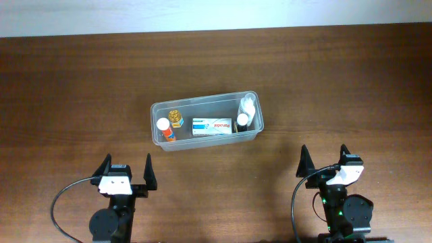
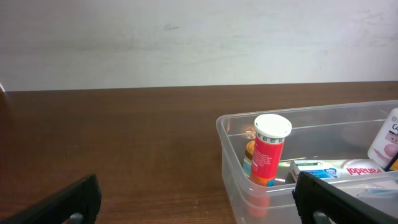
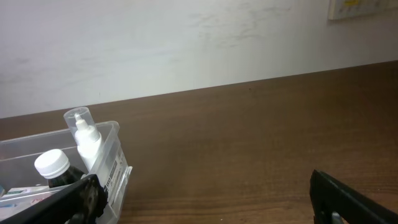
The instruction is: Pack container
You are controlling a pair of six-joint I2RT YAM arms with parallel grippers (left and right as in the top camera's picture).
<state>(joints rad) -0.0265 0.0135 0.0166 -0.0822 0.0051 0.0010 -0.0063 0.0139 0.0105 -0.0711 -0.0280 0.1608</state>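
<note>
We see our left arm (image 1: 111,219) and right arm (image 1: 344,212) sitting at the near edge of the overhead view, well apart, each folded low and compact. Our left end effector (image 1: 128,162) points toward the far side, its two dark fingers (image 1: 106,165) spread wide and gripping nothing. Our right end effector (image 1: 324,154) faces the same way, and its jaws stand just as wide. From the left wrist camera we see only the finger ends (image 2: 68,202) in the lower corners, level with each other and far apart. The right wrist camera shows the same: one dark fingertip (image 3: 74,202) low on the left, the other low on the right.
</note>
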